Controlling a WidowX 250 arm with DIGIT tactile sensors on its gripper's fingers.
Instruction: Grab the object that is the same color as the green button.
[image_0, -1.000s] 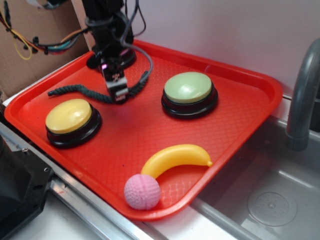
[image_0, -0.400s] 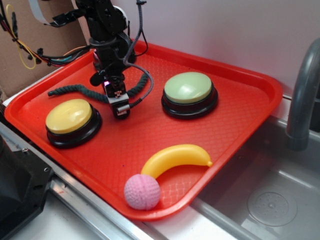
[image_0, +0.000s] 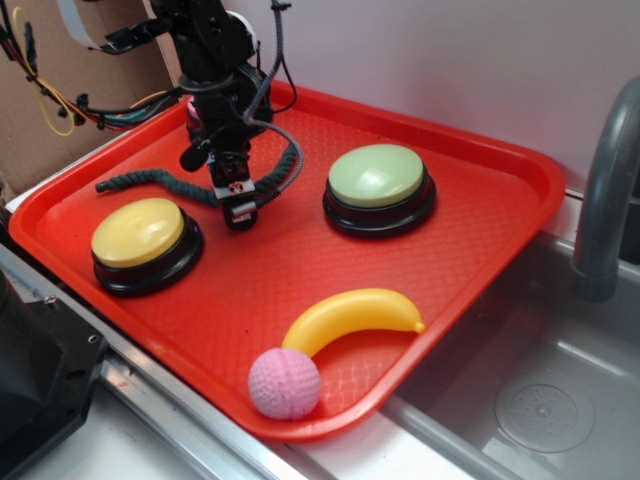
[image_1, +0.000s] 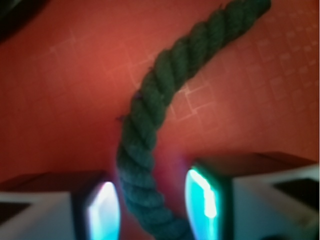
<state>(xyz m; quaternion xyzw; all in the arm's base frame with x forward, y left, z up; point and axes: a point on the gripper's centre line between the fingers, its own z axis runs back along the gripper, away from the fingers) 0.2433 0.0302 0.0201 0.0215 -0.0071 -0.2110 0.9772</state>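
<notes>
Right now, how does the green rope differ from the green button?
The green rope is dark green; the green button is pale green. The rope is thin, twisted and wavy, lying flat; the button is a round dome on a black base. The rope runs between the gripper fingers, jaws apart around it; the button sits untouched to the side. Both rest on the red tray.

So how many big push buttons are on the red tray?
2 clearly: the yellow button front left, the green button back right. The robot arm may hide another.
</notes>
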